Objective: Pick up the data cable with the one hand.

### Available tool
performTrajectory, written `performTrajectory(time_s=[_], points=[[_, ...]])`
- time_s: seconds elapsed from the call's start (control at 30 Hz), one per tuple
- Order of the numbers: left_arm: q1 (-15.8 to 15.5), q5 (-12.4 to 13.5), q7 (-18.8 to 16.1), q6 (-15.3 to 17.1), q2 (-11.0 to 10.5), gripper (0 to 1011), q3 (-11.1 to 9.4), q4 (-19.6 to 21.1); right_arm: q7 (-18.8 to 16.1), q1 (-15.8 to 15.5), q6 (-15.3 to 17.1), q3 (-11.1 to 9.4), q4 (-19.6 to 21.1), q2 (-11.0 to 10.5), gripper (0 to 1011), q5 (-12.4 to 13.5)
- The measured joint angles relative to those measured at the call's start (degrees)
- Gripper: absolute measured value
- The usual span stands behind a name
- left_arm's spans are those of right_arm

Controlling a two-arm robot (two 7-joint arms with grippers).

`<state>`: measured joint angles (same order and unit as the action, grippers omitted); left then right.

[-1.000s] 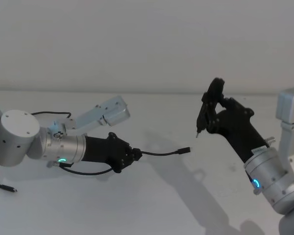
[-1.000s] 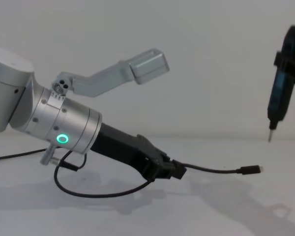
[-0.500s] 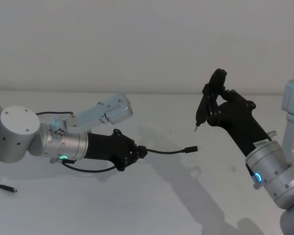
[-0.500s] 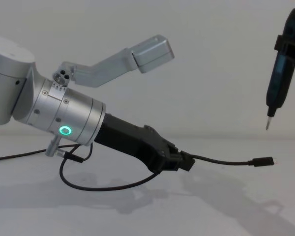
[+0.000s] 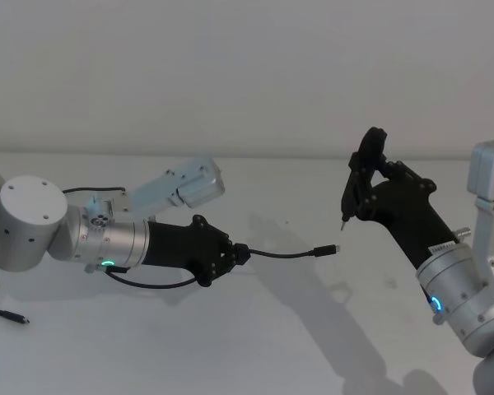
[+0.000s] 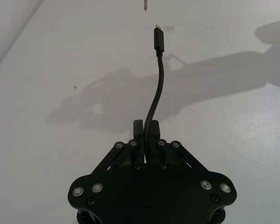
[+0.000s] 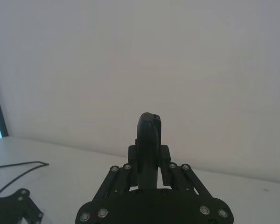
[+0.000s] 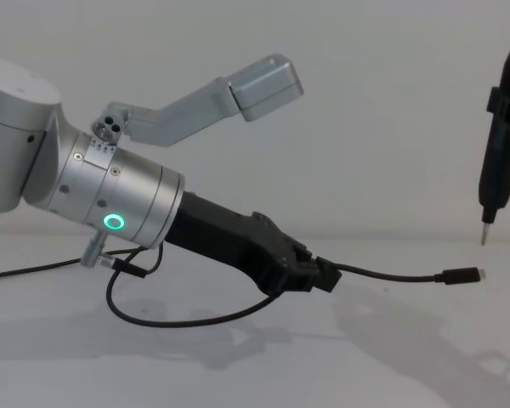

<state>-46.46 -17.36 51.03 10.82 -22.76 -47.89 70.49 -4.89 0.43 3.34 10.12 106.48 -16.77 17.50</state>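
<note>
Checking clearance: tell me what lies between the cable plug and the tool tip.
Nothing. Head view shows a bare gap between the plug, on the left gripper's cable, and the tool tip.

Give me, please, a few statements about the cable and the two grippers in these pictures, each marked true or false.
1. The left gripper is shut on the data cable. True.
2. The cable's plug lies flat on the table. False: it is held in the air, with its shadow lying apart from it on the table.
3. The right gripper is clamped on a slim black tool that points down. True.
4. The tool's tip touches the plug. False: the tip hangs above and just past the plug, with a clear gap between them.
</note>
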Motion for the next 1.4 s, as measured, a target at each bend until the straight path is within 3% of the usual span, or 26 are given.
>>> performTrajectory(time_s=[0.6,1.4], points=[[-0.08,-0.07,0.17,-0.22,-0.03,67,-0.01,0.11,0.99,-0.45,1.15,-0.13,-0.34,0.58,275,-2.57],[-0.08,-0.06,0.2,-0.28,-0.02,68,0.0,0.12,0.95,-1.98,3.14,-0.6,1.39,1.38,274,-3.61]])
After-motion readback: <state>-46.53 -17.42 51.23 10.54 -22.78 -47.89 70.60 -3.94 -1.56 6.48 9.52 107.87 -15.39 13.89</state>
